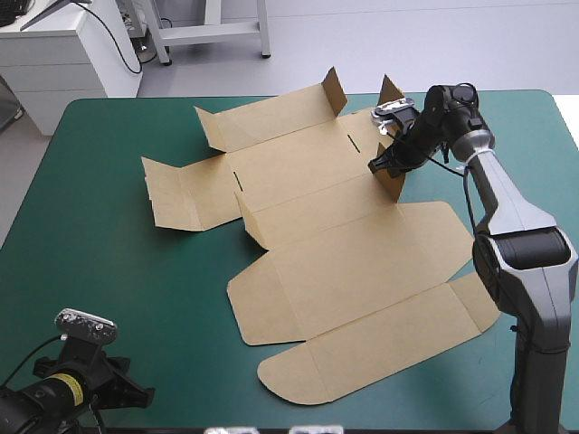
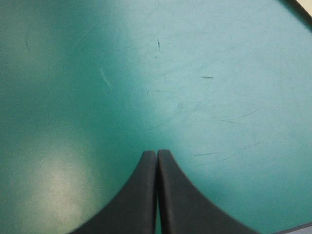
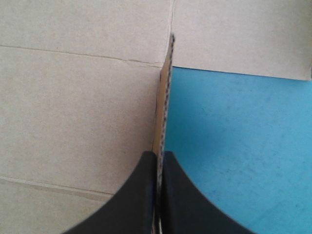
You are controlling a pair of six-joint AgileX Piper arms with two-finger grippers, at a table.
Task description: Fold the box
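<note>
Left gripper [image 2: 157, 153]: it is held over the near left corner of the table, well apart from the box. Its black fingers are pressed together tip to tip with nothing between them, and only bare cover is seen ahead.

Cover [image 1: 90, 226]: the teal-green surface is left bare on the left side.

Box [image 1: 344, 262]: the brown sheet is spread across the middle and right of the table. Most of it lies flat, with the rounded lid flaps toward the near edge.

Far panel [image 1: 267, 113]: it is seen partly raised along the far side, with its end tabs turned up.

Side flap [image 1: 395, 183]: it is stood upright on the box's right edge, between board and bare cover.

Right gripper [image 1: 384, 165]: the fingers are clamped on the side flap's top edge, and the board is seen edge-on between them.

Step in hand: judged to be the raising of the right wall, with the tray not yet formed.

Next move: the flap would probably need to be kept upright and creased inward along its score. The idle left gripper would likely be called on for the opposite wall.
</note>
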